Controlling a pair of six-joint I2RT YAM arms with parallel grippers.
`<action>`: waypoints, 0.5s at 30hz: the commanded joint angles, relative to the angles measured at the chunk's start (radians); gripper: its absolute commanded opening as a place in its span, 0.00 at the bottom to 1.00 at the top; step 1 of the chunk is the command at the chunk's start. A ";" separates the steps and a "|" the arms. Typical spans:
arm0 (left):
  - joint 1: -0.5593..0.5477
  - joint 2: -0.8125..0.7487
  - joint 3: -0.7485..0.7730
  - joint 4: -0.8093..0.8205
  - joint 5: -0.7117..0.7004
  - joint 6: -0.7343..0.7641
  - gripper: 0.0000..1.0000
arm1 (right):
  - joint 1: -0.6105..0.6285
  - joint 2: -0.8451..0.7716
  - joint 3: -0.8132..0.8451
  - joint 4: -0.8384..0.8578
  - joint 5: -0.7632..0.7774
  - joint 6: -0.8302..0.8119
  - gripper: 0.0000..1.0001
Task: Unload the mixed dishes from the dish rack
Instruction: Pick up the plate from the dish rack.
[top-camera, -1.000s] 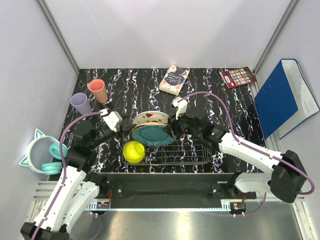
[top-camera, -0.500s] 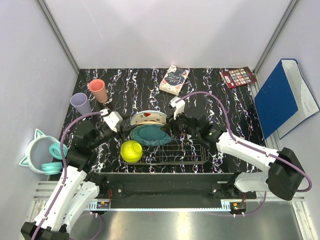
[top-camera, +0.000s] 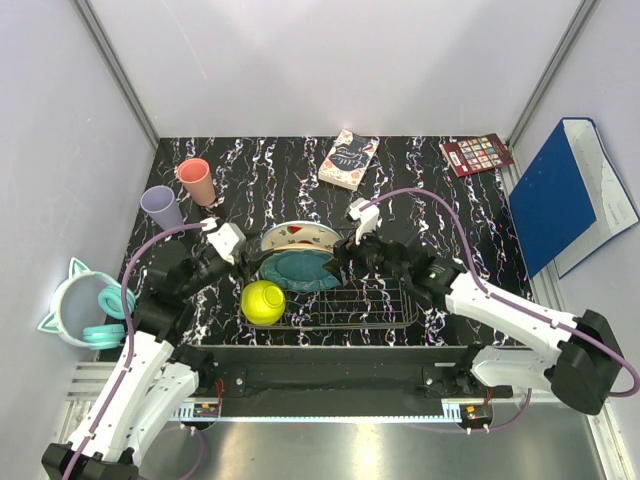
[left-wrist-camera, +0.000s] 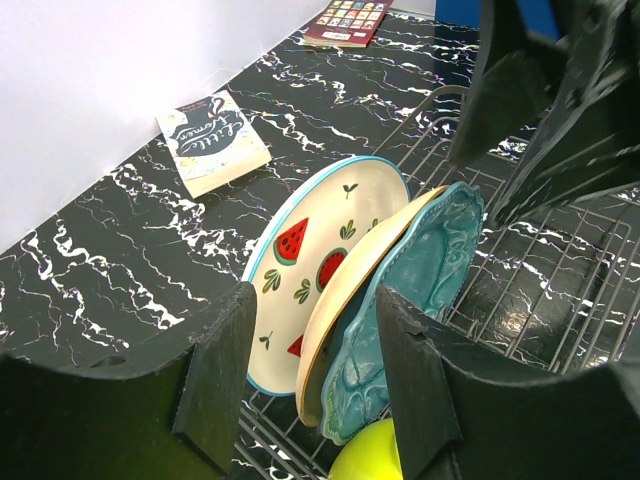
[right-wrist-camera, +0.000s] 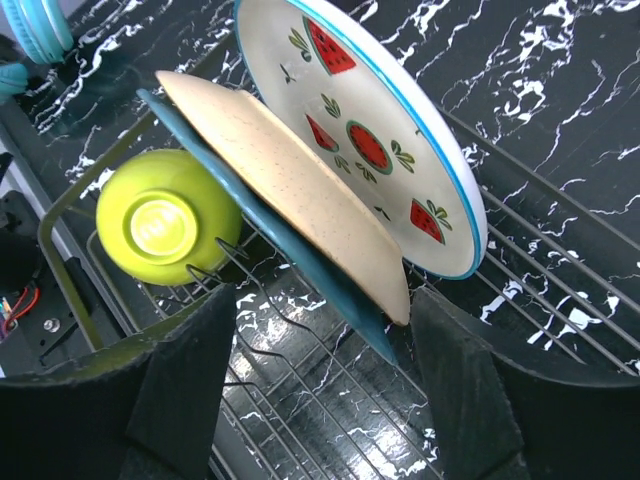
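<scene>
Three plates are leaning together in the dish rack beside the bowl while the left gripper and right gripper are hovering spread wide at either side, seemingly lining up to pinch one rim.

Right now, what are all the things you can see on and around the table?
dish rack: one, dark wire, front middle of the table
watermelon plate: one, white with a blue rim, on edge in the rack
peach plate: one, peach, leaning beside it
teal plate: one, teal, nearest the arms
bowl: one, yellow-green, rack's left end
salmon cup: one, pink, back left
lilac cup: one, lilac, beside it
book: one, cream, back middle
booklet: one, dark red, back right
folder: one, blue, right of the table
cat-eared bowl: one, mint, left of the table
headphones: one pair, teal, at that bowl
table: one, black marbled
left gripper: one, black, open
right gripper: one, black, open
</scene>
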 joint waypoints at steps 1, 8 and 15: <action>-0.006 0.003 0.000 0.051 -0.007 0.002 0.56 | 0.007 -0.046 -0.012 -0.019 0.012 -0.007 0.75; -0.006 0.019 0.007 0.054 0.000 -0.004 0.56 | 0.007 -0.033 -0.029 -0.003 -0.024 -0.001 0.63; -0.006 0.034 0.011 0.062 0.005 -0.012 0.56 | 0.007 0.004 -0.032 0.049 -0.038 -0.013 0.63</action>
